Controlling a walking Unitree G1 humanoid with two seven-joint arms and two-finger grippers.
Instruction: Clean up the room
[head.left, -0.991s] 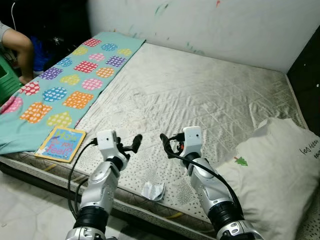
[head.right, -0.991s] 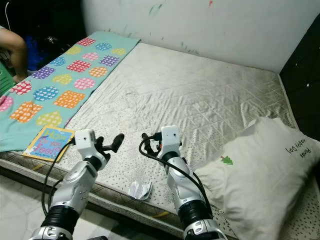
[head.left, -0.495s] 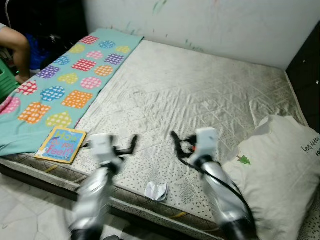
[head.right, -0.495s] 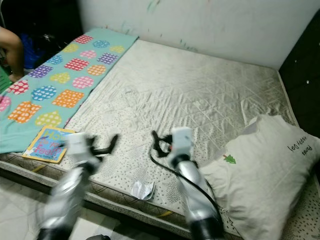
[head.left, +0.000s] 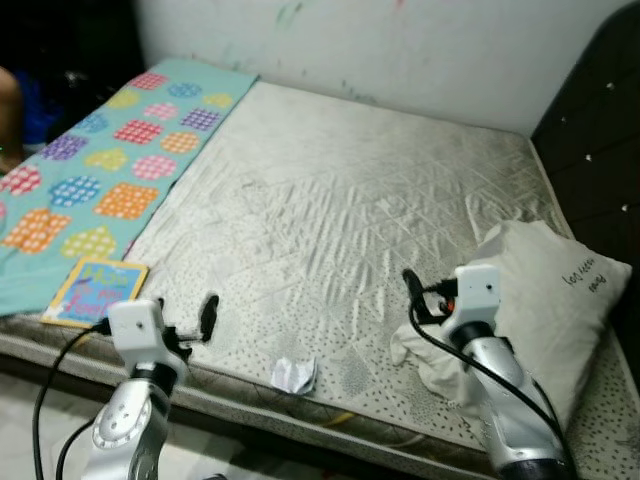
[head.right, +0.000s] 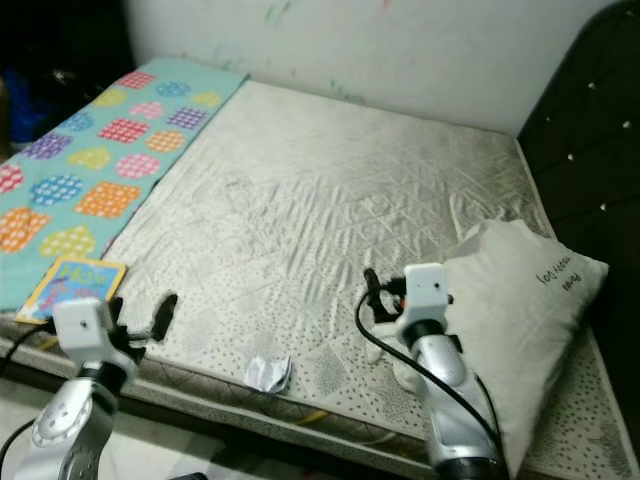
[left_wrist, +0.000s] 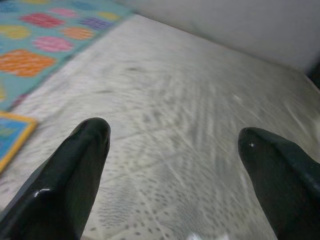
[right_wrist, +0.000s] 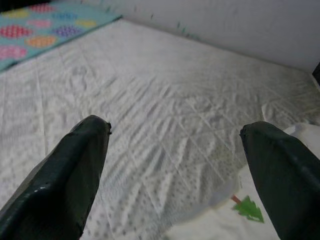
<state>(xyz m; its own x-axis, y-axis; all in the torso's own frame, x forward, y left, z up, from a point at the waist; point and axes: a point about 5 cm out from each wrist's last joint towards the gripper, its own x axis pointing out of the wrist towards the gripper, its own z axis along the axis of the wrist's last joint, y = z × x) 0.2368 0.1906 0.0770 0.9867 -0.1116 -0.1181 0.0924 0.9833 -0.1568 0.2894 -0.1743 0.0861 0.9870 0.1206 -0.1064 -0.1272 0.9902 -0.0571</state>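
A crumpled white paper (head.left: 295, 375) lies near the front edge of the grey-white mattress (head.left: 340, 200). A colourful children's book (head.left: 95, 292) lies at the front left, on the edge of a teal patchwork blanket (head.left: 100, 165). A white pillow (head.left: 550, 290) with a small tree print rests at the right. My left gripper (head.left: 207, 314) hovers open over the front edge, between the book and the paper. My right gripper (head.left: 410, 288) hangs open just left of the pillow's corner. Both wrist views show the fingers (left_wrist: 75, 165) (right_wrist: 70, 170) wide apart with nothing between them.
A dark padded headboard (head.left: 595, 120) rises at the right, and a marked white wall (head.left: 400, 50) runs along the far side. A person's leg (head.left: 8, 110) shows at the far left edge. Pale floor (head.left: 40, 400) lies below the bed's front edge.
The camera has turned right, bringing the headboard into view. My arms have spread apart: the left gripper went left toward the book, the right one right toward the pillow.
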